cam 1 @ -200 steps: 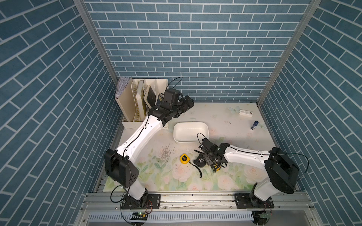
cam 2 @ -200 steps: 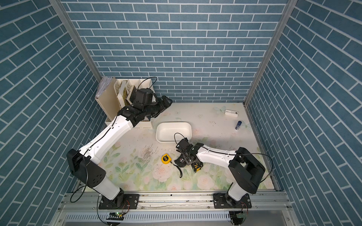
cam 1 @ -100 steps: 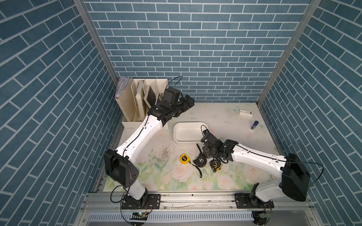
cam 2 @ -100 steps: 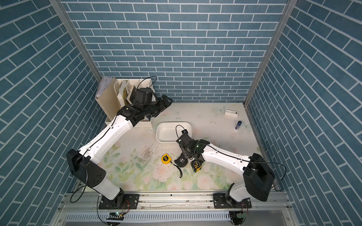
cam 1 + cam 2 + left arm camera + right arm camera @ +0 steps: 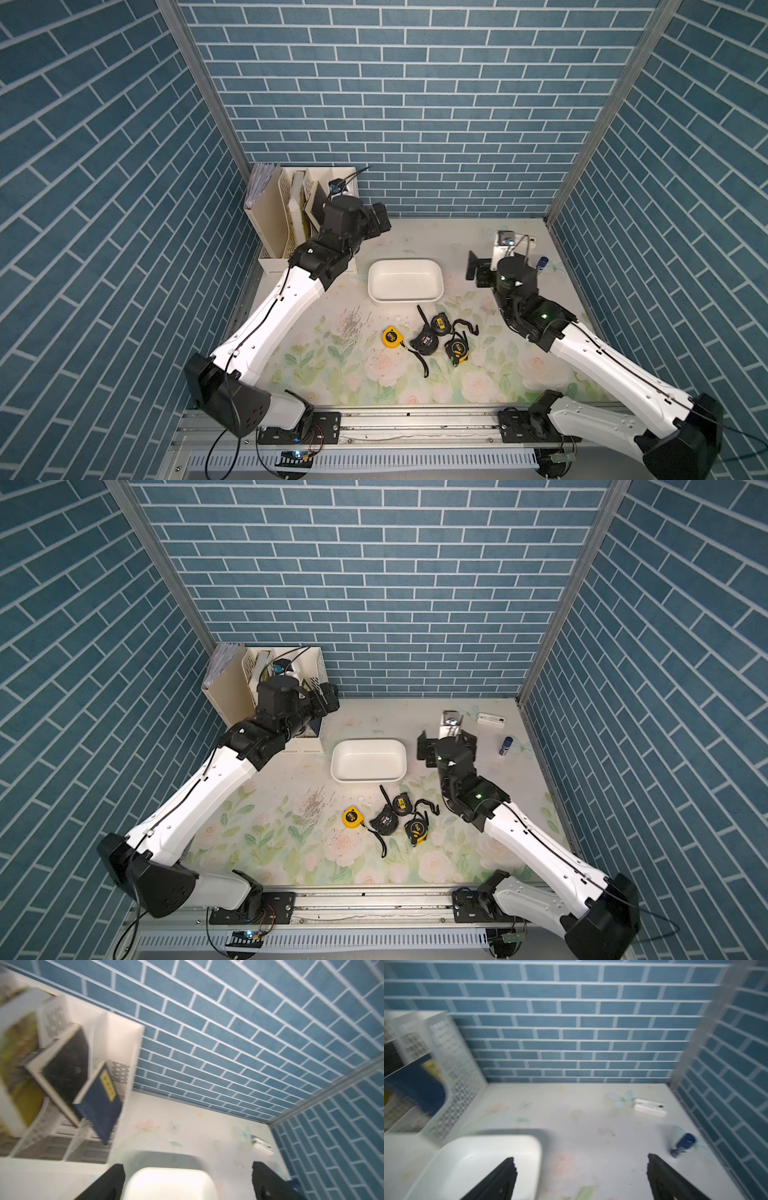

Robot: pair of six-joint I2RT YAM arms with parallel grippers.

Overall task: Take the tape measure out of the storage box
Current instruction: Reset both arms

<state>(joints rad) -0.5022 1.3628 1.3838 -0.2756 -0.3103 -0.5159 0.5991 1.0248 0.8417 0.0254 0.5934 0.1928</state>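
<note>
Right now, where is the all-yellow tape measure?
In both top views the yellow tape measure lies on the floral mat, outside and in front of the storage box, leftmost of four, just beside a black tape measure.

The shallow white plastic storage box [image 5: 405,280] is set mid-table on the flower-printed mat [image 5: 324,370]. A round yellow plastic tape measure [image 5: 391,336] and, just right of it, three black plastic tape measures [image 5: 426,343] are laid in front of the box, outside it. The tall cream perforated file organizer [image 5: 270,224] is placed behind and left of the box, a small white oblong device [image 5: 490,720] and a small blue cylinder [image 5: 505,745] behind and right, well apart.
</note>
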